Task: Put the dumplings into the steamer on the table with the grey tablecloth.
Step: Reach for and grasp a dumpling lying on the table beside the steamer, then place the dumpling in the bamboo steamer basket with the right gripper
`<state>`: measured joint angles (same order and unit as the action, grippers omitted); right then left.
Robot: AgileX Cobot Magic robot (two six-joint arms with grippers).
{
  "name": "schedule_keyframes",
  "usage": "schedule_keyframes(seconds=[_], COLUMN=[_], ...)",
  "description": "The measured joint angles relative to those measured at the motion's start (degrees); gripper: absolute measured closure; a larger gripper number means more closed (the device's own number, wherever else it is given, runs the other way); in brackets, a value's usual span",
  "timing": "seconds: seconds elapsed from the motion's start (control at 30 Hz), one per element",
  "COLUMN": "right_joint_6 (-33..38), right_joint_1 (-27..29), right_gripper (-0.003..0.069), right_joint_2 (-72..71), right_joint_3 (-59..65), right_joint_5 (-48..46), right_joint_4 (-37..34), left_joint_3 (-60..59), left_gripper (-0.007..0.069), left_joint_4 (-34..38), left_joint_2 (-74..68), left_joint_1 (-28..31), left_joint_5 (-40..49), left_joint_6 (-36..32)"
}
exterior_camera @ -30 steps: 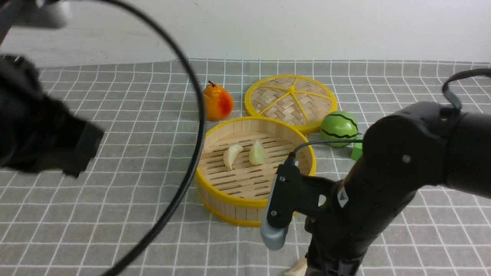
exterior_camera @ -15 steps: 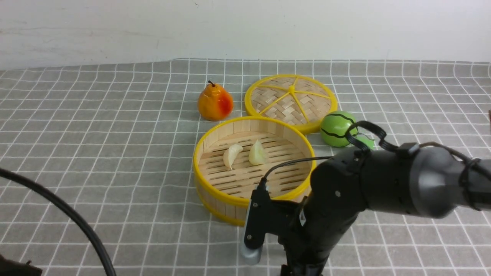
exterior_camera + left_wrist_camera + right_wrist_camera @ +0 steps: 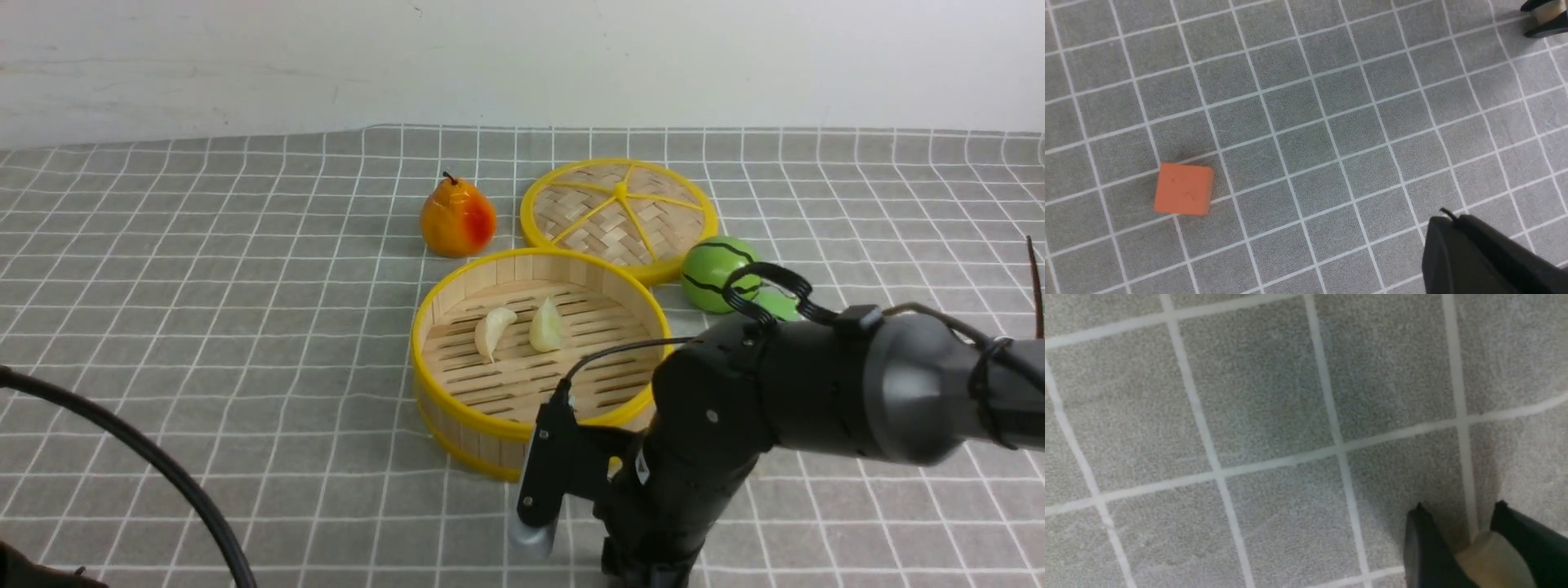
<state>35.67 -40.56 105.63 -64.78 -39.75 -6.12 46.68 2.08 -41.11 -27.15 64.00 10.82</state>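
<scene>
The step in hand is judged to be the pick-up of a third dumpling. The right end effector is low over the grey fabric tablecloth with its grid of thin white lines, at the robot's edge of the counter. Its two dark fingers are clenched on a small pale cream toy dumpling; whether that piece rests on the cloth or hangs just clear cannot be told. The round shallow bamboo steamer with yellow rims stands ahead of that arm. On its slatted floor lie a curved cream-white dumpling and, just beside it, a plumper pale dumpling. No fourth dumpling shows in any view. Of the left end effector only a black portion shows, over cloth near a small orange cube; it is shut. The next move calls for a lift clear of the steamer wall, a carry forward over the rim, and a release onto free slats.
</scene>
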Motion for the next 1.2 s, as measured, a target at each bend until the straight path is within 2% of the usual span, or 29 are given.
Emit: schedule_keyframes(seconds=[0.43, 0.73, 0.97, 1.2], right_joint_6=[-7.1, -16.1, -21.5, -25.1], right_joint_1=[0.1, 0.1, 0.2, 0.4], right_gripper=[0.0489, 0.0489, 0.0489, 0.0489], right_joint_2=[-3.4, -2.8, 5.8, 16.1], right_joint_3=[-5.3, -19.1, -31.4, -35.1], right_joint_5=[-3.3, -6.7, -5.6, -0.7], right_joint_4=[0.2, -0.1, 0.4, 0.4], left_joint_3=[0.0, 0.0, 0.0, 0.0], left_gripper=[0.0638, 0.0635, 0.0629, 0.0627], left_joint_4=[0.1, 0.1, 0.1, 0.1], left_joint_2=[0.0, 0.0, 0.0, 0.0], left_joint_1=[0.0, 0.0, 0.0, 0.0], left_joint_5=[-0.5, -0.5, -0.5, -0.6], left_joint_6=[-0.1, -0.1, -0.1, -0.1])
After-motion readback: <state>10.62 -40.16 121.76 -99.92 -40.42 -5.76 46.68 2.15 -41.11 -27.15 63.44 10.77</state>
